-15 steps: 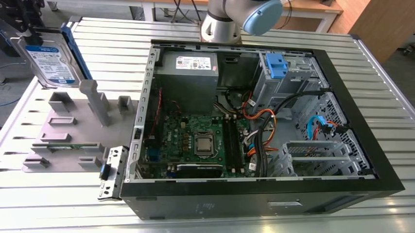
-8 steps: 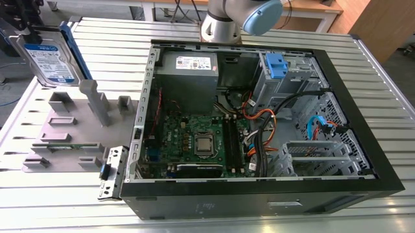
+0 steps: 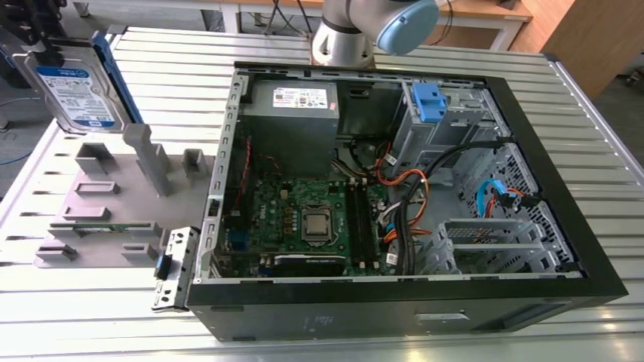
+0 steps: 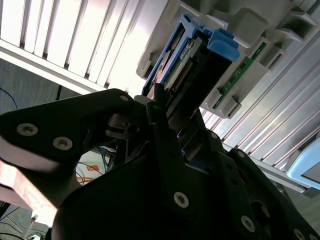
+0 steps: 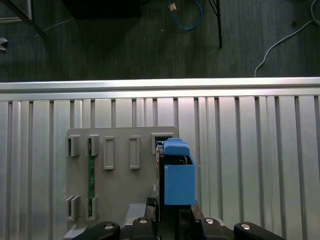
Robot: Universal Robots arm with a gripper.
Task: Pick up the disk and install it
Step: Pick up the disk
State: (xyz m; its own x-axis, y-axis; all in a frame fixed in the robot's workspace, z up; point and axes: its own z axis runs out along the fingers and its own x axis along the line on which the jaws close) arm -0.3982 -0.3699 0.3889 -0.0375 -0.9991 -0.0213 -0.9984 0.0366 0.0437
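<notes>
The disk (image 3: 75, 87), silver with a white-and-blue label and blue side rails, stands on edge at the exterior view's far left, above the grey fixture plate (image 3: 111, 204). My gripper (image 3: 35, 49) is dark and sits behind the disk's upper part, shut on it. The second wrist view looks along the disk (image 4: 187, 70) edge-on, with its connector side and blue rails between my black fingers (image 4: 157, 117). In the first wrist view, the blue rail of the disk (image 5: 179, 175) rises from the gripper (image 5: 172, 222) over the fixture plate (image 5: 120, 185).
An open black computer case (image 3: 563, 249) lies on the slatted metal table (image 3: 101, 332), with motherboard (image 3: 302, 219), grey power-supply box (image 3: 292, 105), cables, and a drive cage with a blue clip (image 3: 427, 102). The arm's base (image 3: 352, 34) stands behind the case. A green board (image 5: 90, 175) sits in a fixture slot.
</notes>
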